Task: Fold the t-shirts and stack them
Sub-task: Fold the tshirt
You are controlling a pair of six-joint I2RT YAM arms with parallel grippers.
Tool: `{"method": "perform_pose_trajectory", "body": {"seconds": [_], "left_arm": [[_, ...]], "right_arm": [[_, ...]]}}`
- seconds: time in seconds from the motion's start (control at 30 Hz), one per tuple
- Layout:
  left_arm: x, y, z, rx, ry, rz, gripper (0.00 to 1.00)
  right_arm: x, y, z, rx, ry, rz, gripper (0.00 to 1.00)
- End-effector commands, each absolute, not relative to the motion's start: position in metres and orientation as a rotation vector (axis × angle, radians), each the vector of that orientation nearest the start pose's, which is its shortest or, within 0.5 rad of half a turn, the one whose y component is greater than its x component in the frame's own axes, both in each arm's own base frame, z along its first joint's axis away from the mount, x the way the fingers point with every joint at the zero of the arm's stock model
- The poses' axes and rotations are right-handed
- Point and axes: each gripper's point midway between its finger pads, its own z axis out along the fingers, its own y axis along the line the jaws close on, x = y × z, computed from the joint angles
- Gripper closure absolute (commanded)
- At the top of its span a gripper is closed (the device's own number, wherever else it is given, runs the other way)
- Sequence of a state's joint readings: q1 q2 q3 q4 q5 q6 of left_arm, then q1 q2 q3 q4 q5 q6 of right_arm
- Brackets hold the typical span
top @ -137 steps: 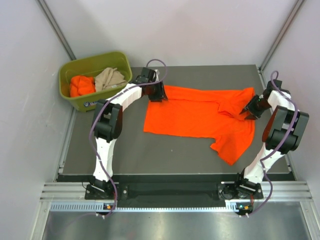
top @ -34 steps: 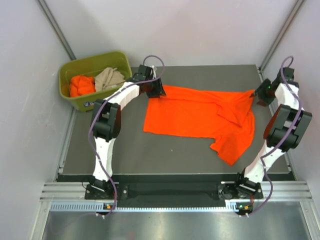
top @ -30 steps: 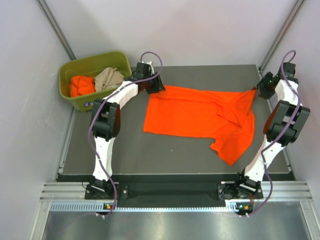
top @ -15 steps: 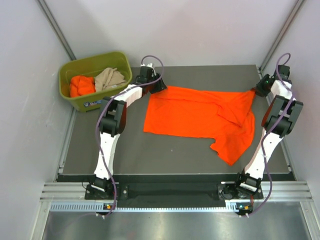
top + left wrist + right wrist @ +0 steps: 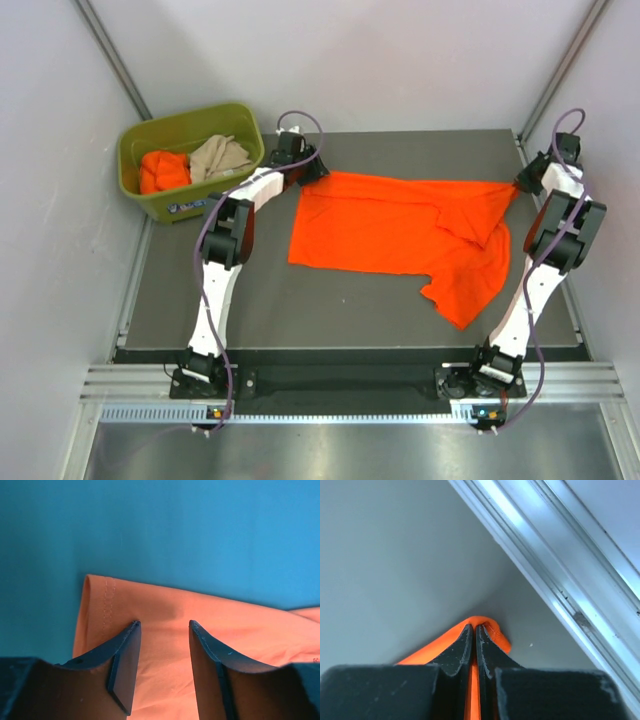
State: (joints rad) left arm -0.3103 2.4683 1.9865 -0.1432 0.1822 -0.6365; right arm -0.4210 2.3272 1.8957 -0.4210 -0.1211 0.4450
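I see the orange t-shirt (image 5: 400, 225) spread over the surface's (image 5: 250, 300) far half; my right claw (image 5: 474, 635) is clamped on its far-right corner; my left claw (image 5: 162, 630), jaws apart, hangs over its far-left corner.

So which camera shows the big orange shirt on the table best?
The top camera. It shows the whole orange t-shirt lying on the table. The left wrist camera shows just one hemmed corner under the open left gripper. The right wrist camera shows only a small fold pinched in the shut right gripper.
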Motion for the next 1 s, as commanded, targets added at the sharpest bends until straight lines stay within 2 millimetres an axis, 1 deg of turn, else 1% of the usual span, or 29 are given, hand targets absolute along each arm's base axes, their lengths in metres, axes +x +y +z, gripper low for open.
{"method": "perform_pose_trajectory", "body": {"seconds": [0.0, 0.03, 0.1, 0.17, 0.2, 0.23, 0.27, 0.3, 0.33, 0.37, 0.4, 0.43, 0.47, 0.5, 0.53, 0.57, 0.6, 0.63, 0.67, 0.7, 0.73, 0.77, 0.8, 0.83, 0.87, 0.9, 0.93, 0.97], "left_arm": [[0.594, -0.232, 0.023, -0.277, 2.34, -0.635, 0.51], [0.595, -0.233, 0.024, -0.264, 2.339, -0.639, 0.51], [0.596, -0.233, 0.03, -0.243, 2.335, -0.64, 0.5], [0.598, -0.237, 0.045, -0.224, 2.313, -0.666, 0.46], [0.598, -0.238, 0.052, -0.225, 2.305, -0.676, 0.45], [0.599, -0.239, 0.064, -0.22, 2.286, -0.69, 0.41], [0.598, -0.241, 0.071, -0.229, 2.278, -0.703, 0.4], [0.598, -0.242, 0.084, -0.228, 2.26, -0.717, 0.39], [0.598, -0.243, 0.091, -0.225, 2.249, -0.729, 0.37], [0.597, -0.246, 0.097, -0.222, 2.244, -0.747, 0.37], [0.595, -0.246, 0.109, -0.217, 2.227, -0.758, 0.37], [0.594, -0.247, 0.113, -0.211, 2.222, -0.761, 0.38], [0.591, -0.249, 0.118, -0.194, 2.216, -0.767, 0.38], [0.587, -0.25, 0.124, -0.182, 2.211, -0.772, 0.38], [0.585, -0.25, 0.125, -0.174, 2.214, -0.768, 0.39], [0.581, -0.252, 0.124, -0.163, 2.221, -0.779, 0.4], [0.576, -0.252, 0.125, -0.156, 2.229, -0.787, 0.4], [0.572, -0.254, 0.123, -0.147, 2.238, -0.794, 0.41], [0.567, -0.255, 0.121, -0.141, 2.252, -0.796, 0.42], [0.56, -0.256, 0.121, -0.128, 2.262, -0.8, 0.42], [0.557, -0.255, 0.12, -0.121, 2.27, -0.796, 0.42], [0.552, -0.257, 0.119, -0.108, 2.278, -0.794, 0.42], [0.546, -0.256, 0.122, -0.103, 2.289, -0.794, 0.42], [0.543, -0.255, 0.123, -0.097, 2.298, -0.789, 0.42], [0.539, -0.254, 0.124, -0.082, 2.312, -0.777, 0.4], [0.531, -0.251, 0.13, -0.086, 2.334, -0.762, 0.39], [0.527, -0.248, 0.132, -0.09, 2.346, -0.744, 0.35], [0.523, -0.246, 0.135, -0.083, 2.355, -0.728, 0.34]], "right_arm": [[0.552, -0.226, 0.042, 0.955, 2.198, 0.059, 0.99], [0.553, -0.223, 0.04, 0.95, 2.21, 0.07, 0.98], [0.552, -0.221, 0.04, 0.933, 2.22, 0.072, 0.85], [0.552, -0.218, 0.046, 0.928, 2.223, 0.082, 0.78], [0.556, -0.219, 0.058, 0.918, 2.209, 0.086, 0.74], [0.551, -0.216, 0.06, 0.926, 2.235, 0.092, 0.7], [0.552, -0.213, 0.066, 0.92, 2.24, 0.096, 0.63], [0.555, -0.215, 0.081, 0.908, 2.232, 0.086, 0.57], [0.553, -0.214, 0.087, 0.906, 2.241, 0.069, 0.54], [0.545, -0.208, 0.095, 0.913, 2.268, 0.063, 0.48], [0.544, -0.207, 0.107, 0.904, 2.263, 0.05, 0.45], [0.54, -0.208, 0.114, 0.909, 2.268, 0.011, 0.43], [0.53, -0.201, 0.117, 0.912, 2.308, -0.003, 0.38], [0.524, -0.202, 0.133, 0.897, 2.3, -0.045, 0.35], [0.518, -0.202, 0.139, 0.897, 2.302, -0.089, 0.32], [0.515, -0.195, 0.144, 0.874, 2.314, -0.104, 0.27], [0.505, -0.191, 0.154, 0.852, 2.325, -0.127, 0.25], [0.5, -0.187, 0.158, 0.841, 2.334, -0.149, 0.23], [0.498, -0.176, 0.172, 0.805, 2.327, -0.146, 0.22], [0.491, -0.165, 0.165, 0.775, 2.367, -0.138, 0.22], [0.49, -0.151, 0.166, 0.745, 2.381, -0.102, 0.22], [0.49, -0.128, 0.175, 0.688, 2.385, -0.066, 0.22], [0.483, -0.115, 0.165, 0.667, 2.424, -0.047, 0.22], [0.479, -0.102, 0.164, 0.648, 2.44, -0.013, 0.22], [0.477, -0.083, 0.162, 0.613, 2.456, 0.028, 0.24], [0.465, -0.073, 0.16, 0.625, 2.474, 0.047, 0.25], [0.458, -0.054, 0.16, 0.606, 2.495, 0.135, 0.25], [0.45, -0.039, 0.169, 0.582, 2.49, 0.179, 0.29]]}}
